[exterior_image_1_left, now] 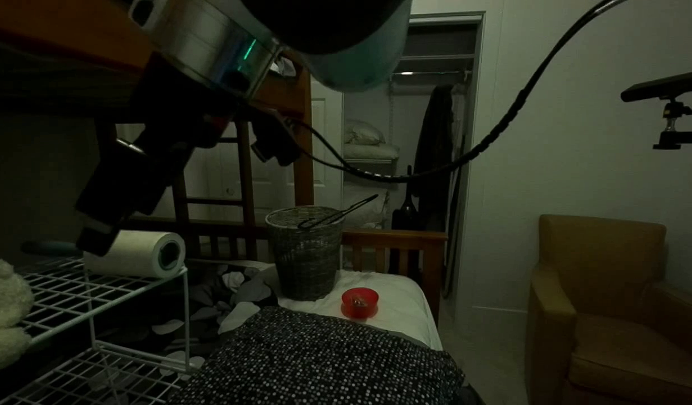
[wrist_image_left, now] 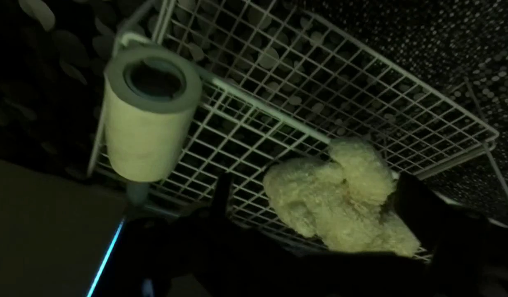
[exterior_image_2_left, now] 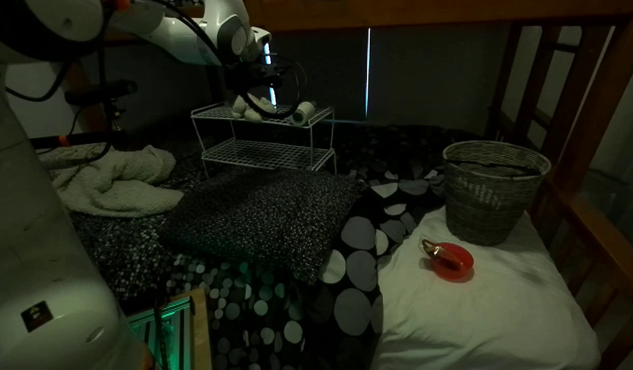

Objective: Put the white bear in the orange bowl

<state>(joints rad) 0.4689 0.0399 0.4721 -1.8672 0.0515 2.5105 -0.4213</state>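
Observation:
The white bear (wrist_image_left: 332,198) is a lumpy cream plush lying on the top shelf of a white wire rack. It also shows in both exterior views (exterior_image_1_left: 5,315) (exterior_image_2_left: 252,108), cut by the frame edge in one of them. My gripper (wrist_image_left: 315,194) is open above the bear, with one dark finger on each side of it in the wrist view. The right finger overlaps the bear's edge; contact cannot be told. The gripper also shows in an exterior view (exterior_image_1_left: 98,233). The orange bowl (exterior_image_1_left: 360,313) sits on white bedding and also shows here (exterior_image_2_left: 452,276), holding a small wrapped item. It is out of the wrist view.
A white paper roll (wrist_image_left: 144,140) lies on the rack's top shelf (exterior_image_2_left: 280,121) beside the bear. A tall woven bin (exterior_image_2_left: 488,205) stands behind the bowl. A dark speckled pillow (exterior_image_2_left: 275,216) lies in front of the rack. A bunk rail (exterior_image_2_left: 450,13) runs overhead.

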